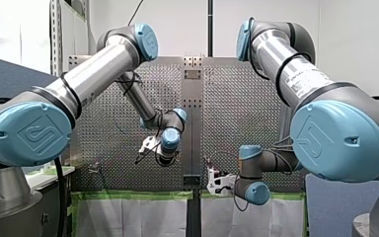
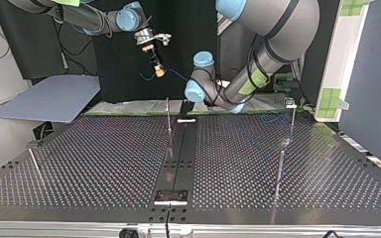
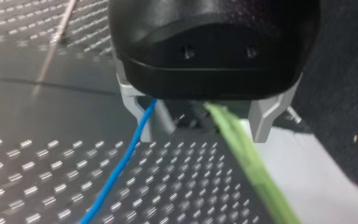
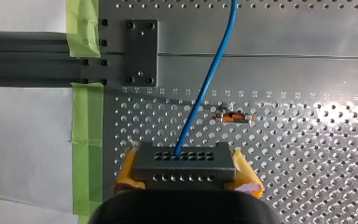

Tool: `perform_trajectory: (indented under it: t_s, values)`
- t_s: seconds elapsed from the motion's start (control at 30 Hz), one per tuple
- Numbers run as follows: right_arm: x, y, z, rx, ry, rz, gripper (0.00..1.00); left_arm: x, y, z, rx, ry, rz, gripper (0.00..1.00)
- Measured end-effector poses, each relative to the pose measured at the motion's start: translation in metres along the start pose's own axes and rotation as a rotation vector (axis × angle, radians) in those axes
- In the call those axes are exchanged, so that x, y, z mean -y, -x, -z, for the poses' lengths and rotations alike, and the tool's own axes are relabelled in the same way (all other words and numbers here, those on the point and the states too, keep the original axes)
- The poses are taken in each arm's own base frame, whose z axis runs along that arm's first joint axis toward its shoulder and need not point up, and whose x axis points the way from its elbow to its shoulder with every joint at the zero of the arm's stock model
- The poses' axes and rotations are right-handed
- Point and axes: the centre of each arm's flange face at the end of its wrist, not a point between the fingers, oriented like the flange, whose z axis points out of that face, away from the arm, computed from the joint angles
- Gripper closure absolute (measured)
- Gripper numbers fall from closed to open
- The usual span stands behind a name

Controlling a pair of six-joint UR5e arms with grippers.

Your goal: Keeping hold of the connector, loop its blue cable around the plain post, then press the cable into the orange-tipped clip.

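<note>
Mind the right claw (image 4: pixel 186 173), clamped on the connector (image 4: pixel 184 161); lead the blue cable (image 4: pixel 209 79) wide round the plain post (image 2: pixel 280 163); avoid sharp tugs.

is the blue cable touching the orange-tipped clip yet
Apart. The right wrist view shows the blue cable passing beside the orange-tipped clip, with bare perforated table visible between them.

From behind and above our shoulders, the front view looks out over the silver perforated metal table (image 1: pixel 227 113); the top view faces us from high across it. Both wrist views sit close over that table, sharing the thin blue cable (image 4: pixel 204 88).
</note>
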Motion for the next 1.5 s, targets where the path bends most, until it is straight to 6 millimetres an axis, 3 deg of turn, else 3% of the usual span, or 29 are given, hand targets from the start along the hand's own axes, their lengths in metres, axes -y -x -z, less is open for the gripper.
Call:
perform_trajectory:
  t_s: [0.13,0.37,0.97,1.5]
  values:
    - [0.0,0.0,0.0,0.001,0.0,0.0,1.0,0.016,-0.022,-0.004,-0.008,-0.052,0.025,0.0]
    - [0.0,0.001,0.0,0.003,0.0,0.0,1.0,0.029,-0.043,-0.002,0.005,-0.123,0.094,0.0]
    - [-0.006,0.001,0.001,0.009,0.035,0.003,1.0,0.05,-0.035,-0.005,0.096,-0.305,0.284,0.0]
    - [-0.011,0.0,0.0,0.003,0.065,0.006,1.0,0.068,-0.054,0.007,0.109,-0.465,0.258,0.0]
